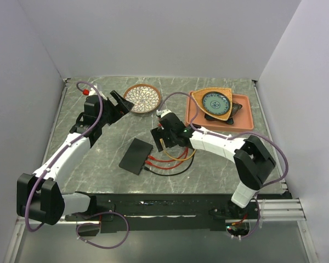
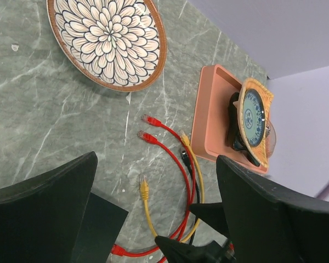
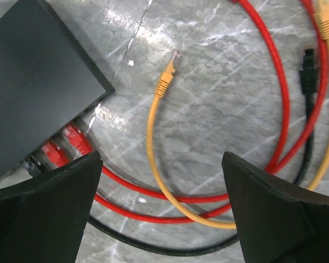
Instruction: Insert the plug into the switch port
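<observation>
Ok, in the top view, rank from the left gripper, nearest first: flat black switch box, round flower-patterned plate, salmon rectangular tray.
1. Round flower-patterned plate, just right of the left gripper.
2. Flat black switch box, mid-table, toward the bases.
3. Salmon rectangular tray, far right.

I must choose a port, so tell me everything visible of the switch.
The switch is a flat, matte-black rectangular box with a plain, unmarked top. It lies flat on the grey marbled table, turned diagonally in the top view. Its ports run along the edge nearest the loose cables. Two red plugs already sit there, and a black plug sits beside them. No other cable is seen touching it.
</observation>
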Motion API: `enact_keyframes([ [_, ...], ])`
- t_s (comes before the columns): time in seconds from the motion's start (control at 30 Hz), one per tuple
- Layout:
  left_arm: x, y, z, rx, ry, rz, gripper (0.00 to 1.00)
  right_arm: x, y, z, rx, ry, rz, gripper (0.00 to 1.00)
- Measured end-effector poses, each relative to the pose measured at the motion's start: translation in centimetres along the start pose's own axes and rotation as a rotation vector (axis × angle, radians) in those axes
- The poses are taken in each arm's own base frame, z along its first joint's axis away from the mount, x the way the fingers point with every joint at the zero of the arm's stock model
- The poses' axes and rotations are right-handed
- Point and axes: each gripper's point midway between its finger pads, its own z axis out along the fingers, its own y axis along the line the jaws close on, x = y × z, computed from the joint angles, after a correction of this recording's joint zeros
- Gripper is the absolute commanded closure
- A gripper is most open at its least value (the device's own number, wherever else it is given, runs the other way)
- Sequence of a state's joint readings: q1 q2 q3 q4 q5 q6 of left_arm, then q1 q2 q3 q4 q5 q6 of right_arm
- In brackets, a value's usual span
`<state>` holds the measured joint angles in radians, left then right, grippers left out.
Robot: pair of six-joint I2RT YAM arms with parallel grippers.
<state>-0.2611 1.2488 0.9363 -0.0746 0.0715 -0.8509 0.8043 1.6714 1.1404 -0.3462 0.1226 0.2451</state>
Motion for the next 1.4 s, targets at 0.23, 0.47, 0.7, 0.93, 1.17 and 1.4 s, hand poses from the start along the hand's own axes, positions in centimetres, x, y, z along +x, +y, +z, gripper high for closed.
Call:
enact_keyframes([
  [0.23,0.1,0.1,0.0,-0.004,0.003,0.003,0.04,0.8,0.5,2.0,0.002,0.047,0.037,0.22],
  [0.47,0.1,0.2,0.0,-0.007,0.005,0.013,0.04,2.1,0.7,4.9,0.021,0.096,0.062,0.51],
  [0.7,0.1,0.6,0.0,-0.023,0.001,0.023,0.04,2.0,0.7,6.5,0.038,0.103,0.076,0.99],
  [0.93,-0.2,0.5,-0.2,-0.026,-0.009,0.026,0.04,1.8,0.2,6.0,0.054,0.09,0.064,1.0],
  [1.17,-0.2,0.2,-0.2,-0.012,-0.003,0.03,0.04,-1.7,-0.1,1.1,0.024,-0.039,0.036,1.0],
  [1.4,-0.4,-1.4,-0.7,0.06,-0.001,0.036,0.04,-4.3,-0.8,-3.7,-0.067,-0.195,0.032,1.0],
])
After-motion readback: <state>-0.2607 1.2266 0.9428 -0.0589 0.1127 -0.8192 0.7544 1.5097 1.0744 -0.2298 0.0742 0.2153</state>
